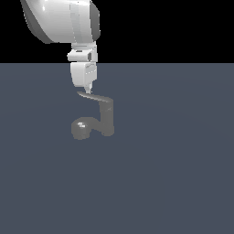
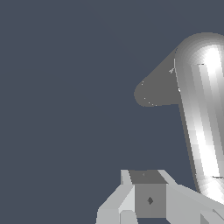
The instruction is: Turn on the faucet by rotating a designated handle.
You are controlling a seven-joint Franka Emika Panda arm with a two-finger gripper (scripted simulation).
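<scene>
Exterior view: I see the whole faucet (image 1: 98,119) standing on the flat blue-grey floor (image 1: 173,183), a little toward the exterior view's left of centre. Its short upright post carries a curved arm that sweeps down to a rounded shiny lump (image 1: 81,129) on the exterior view's left. The handle (image 1: 93,97) is a thin flat lever leaving the post's top; its long axis runs nearly level, and its free end points toward the exterior view's left, tilted slightly upward. The white arm (image 1: 64,20) descends from above, and the gripper (image 1: 88,90) hangs tip-down at the handle's free end, at or just above it; I cannot tell whether it touches.

Wrist view: this camera gives what the exterior view cannot, a close look along a bright, glinting cylindrical faucet part (image 2: 203,113) with a flat, dull-grey, round-ended tab (image 2: 155,89) projecting sideways from it. I cannot say for certain which parts of the faucet these are. Grey and white gripper blocks (image 2: 148,199) fill the near edge, close beside the shiny cylinder. This view shows neither the lump nor the arm.

In neither view are the fingertips resolved separately, so I cannot tell whether they are spread or pressed together.
</scene>
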